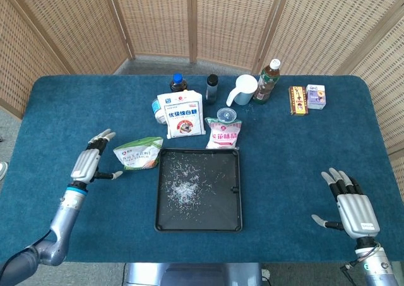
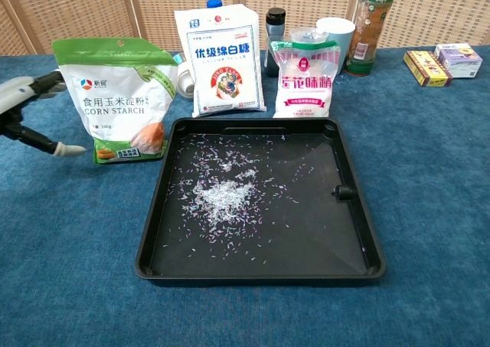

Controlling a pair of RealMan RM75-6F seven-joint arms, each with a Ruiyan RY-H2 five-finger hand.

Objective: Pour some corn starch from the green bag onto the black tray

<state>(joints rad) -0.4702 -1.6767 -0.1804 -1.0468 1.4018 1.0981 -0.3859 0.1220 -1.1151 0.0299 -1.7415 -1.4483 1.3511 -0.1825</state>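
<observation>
The left hand (image 1: 87, 163) sits just left of the green bag (image 2: 116, 100), fingers spread, holding nothing; the chest view cuts off most of it. The right hand (image 1: 351, 204) rests splayed and empty, near the table's (image 1: 303, 147) right edge. The bag stands beside the tray (image 2: 360, 232), which holds pale scattered grains. Blue cloth covers the table; wicker screens (image 1: 208, 21) stand behind.

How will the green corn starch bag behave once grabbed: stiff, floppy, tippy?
The green corn starch bag is a soft standing pouch, so its walls will probably dent and slump in a grip. It is tall on a narrow base, so a sideways nudge from the open left robot hand could topple it.
</observation>
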